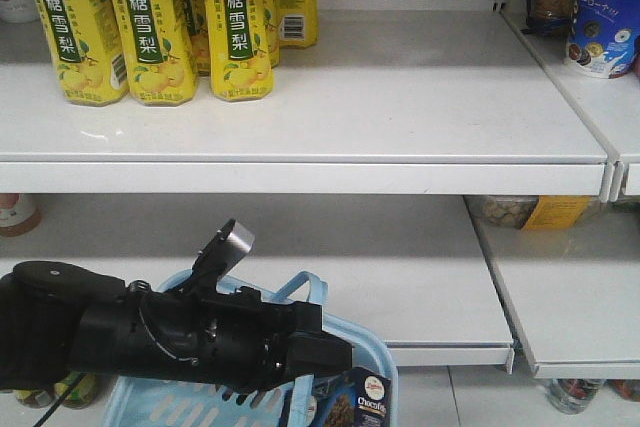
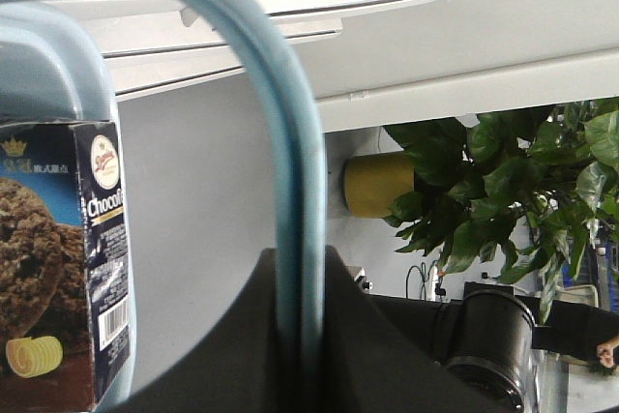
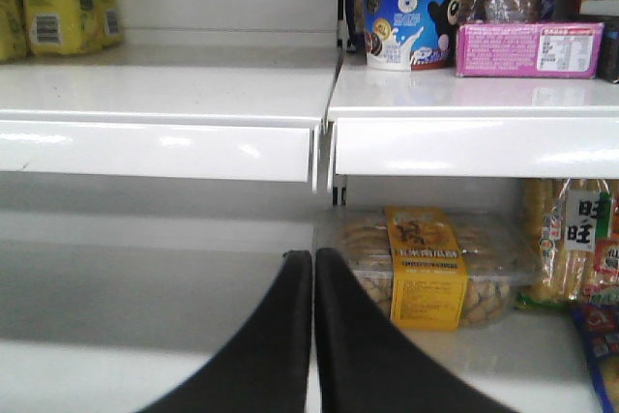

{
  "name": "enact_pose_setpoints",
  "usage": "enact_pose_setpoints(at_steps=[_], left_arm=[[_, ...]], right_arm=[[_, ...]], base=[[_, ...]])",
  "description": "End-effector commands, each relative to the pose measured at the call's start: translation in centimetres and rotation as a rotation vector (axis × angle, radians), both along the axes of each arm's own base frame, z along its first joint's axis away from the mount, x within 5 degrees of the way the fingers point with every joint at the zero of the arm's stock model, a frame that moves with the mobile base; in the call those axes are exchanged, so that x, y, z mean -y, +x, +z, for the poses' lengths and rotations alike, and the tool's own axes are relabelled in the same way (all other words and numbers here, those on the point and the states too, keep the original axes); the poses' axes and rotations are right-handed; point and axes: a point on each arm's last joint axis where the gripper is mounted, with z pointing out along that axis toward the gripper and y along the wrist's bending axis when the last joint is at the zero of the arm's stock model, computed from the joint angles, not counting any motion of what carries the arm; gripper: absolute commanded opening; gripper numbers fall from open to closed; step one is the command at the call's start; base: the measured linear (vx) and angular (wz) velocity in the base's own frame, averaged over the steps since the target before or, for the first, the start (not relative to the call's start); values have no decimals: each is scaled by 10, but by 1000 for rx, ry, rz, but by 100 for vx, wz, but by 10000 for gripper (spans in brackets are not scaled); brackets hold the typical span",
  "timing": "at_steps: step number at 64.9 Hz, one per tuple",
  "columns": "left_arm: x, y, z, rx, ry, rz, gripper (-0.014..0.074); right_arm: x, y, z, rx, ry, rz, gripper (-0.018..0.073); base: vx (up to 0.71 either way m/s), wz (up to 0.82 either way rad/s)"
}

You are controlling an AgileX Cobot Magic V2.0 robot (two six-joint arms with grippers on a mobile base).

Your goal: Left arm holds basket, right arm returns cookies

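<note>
Clamping the left tool (image 2: 302, 282) on the handle (image 2: 276, 113) of the basket (image 1: 374, 345), presumably to steady it before the shelf (image 1: 400, 277). Leaving the cookies (image 1: 369, 403) upright inside, at one corner, unreturned. Pointing the right tool (image 3: 312, 273), pressed together and empty, shelfward.

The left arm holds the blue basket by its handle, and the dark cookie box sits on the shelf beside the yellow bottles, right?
Not quite: the cookie box stands inside the basket, not on the shelf, as the front-facing view shows. The left tool does grip the handle.
</note>
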Motion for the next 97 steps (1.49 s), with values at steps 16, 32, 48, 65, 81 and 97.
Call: enact_pose_setpoints(at_steps=[16,32,48,65,81,97], left_arm=[[3,1,24,28,-112,12,-6],[3,1,24,28,-112,12,-6],[3,1,24,28,-112,12,-6],[3,1,24,28,-112,12,-6],[3,1,24,28,-112,12,-6],[3,1,24,28,-112,12,-6]], right_arm=[[-4,49,25,-136,66,-5,-8],[-6,61,17,-196,74,-8,-8],[-6,62,18,-186,121,-12,-7],[-5,63,25,-113,135,-14,-7],[-5,63,24,-117,131,-13,16],[-6,63,23,-137,134,-13,179]], base=[[0,0],[0,0],[0,0],[0,0],[0,0],[0,0]])
